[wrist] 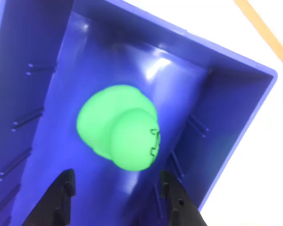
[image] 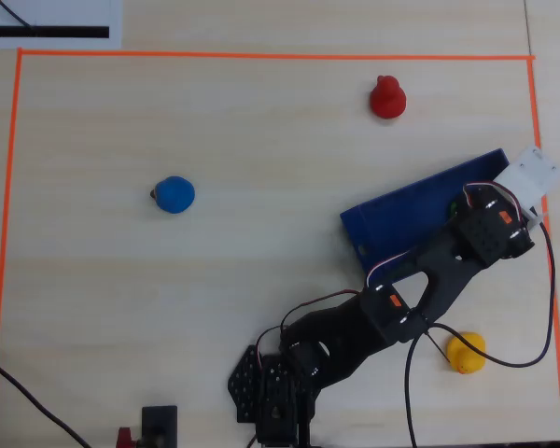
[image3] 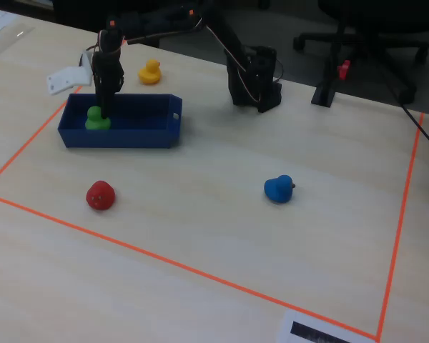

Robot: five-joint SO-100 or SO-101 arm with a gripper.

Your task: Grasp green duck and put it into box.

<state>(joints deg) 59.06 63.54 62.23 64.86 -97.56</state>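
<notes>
We saw the green duck [wrist: 120,126] lying on the floor of the blue box [wrist: 236,108] in the wrist view, near one end wall. Our hand [wrist: 118,188] hung just above it with its two fingers [wrist: 63,193] spread apart, one on each side, gripping nothing. In the fixed view the green duck [image3: 96,119] sat at the left end of the box [image3: 121,136], under the arm. The red duck [image3: 100,195], blue duck [image3: 279,189] and yellow duck [image3: 150,72] stood on the surface [image3: 214,236] outside the box, well apart from one another.
</notes>
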